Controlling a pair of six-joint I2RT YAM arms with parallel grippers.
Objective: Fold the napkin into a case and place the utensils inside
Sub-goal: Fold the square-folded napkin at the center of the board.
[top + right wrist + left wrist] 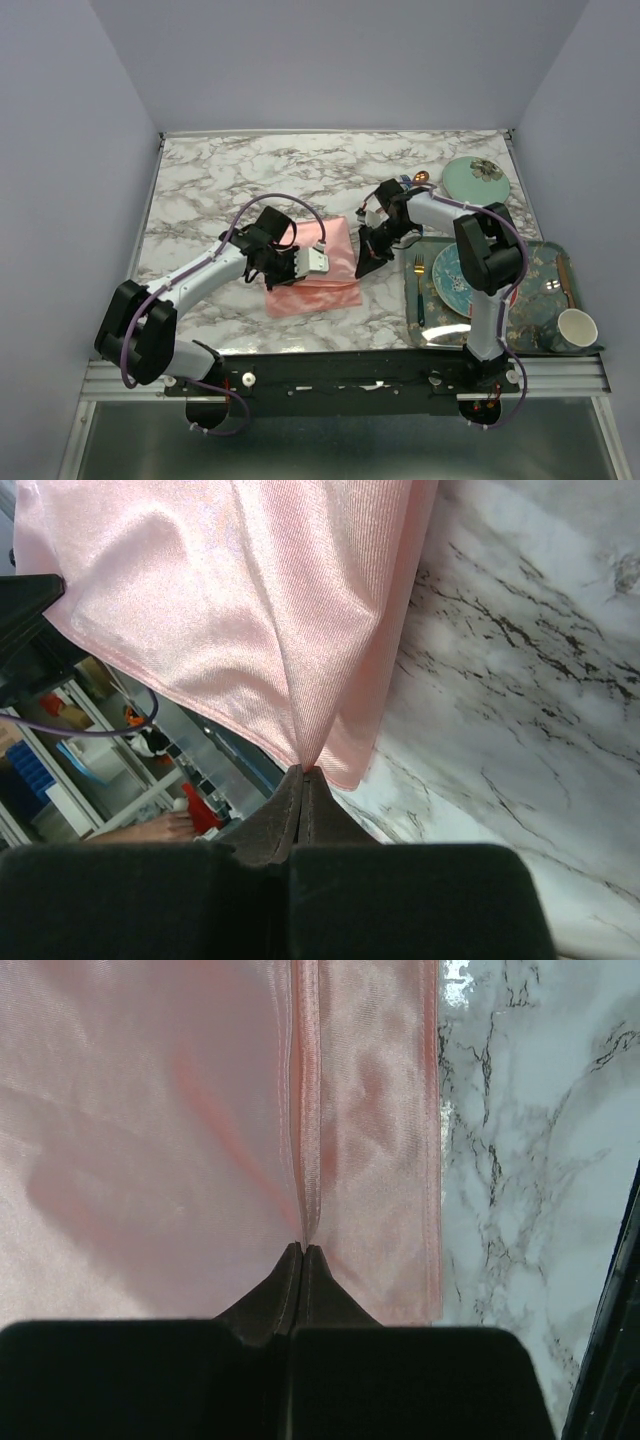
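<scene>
The salmon-pink napkin (325, 285) lies partly folded on the marble table, between the two arms. My left gripper (292, 268) is shut on a raised crease of the napkin (150, 1140), close to its hemmed edge (432, 1160). At the cloth's right side my right gripper (360, 268) is shut on a pinch of the napkin (230, 600), which is drawn up off the marble there. Of the utensils, a copper spoon bowl (421, 178) shows, behind the right arm. Others lie on the tray at the right.
A patterned tray (530, 262) at the right holds a teal plate (452, 280), a gold-headed fork with a teal handle (419, 290), a brown-handled utensil (565, 280) and a white cup (577, 328). A round pale green dish (475, 178) sits at the far right.
</scene>
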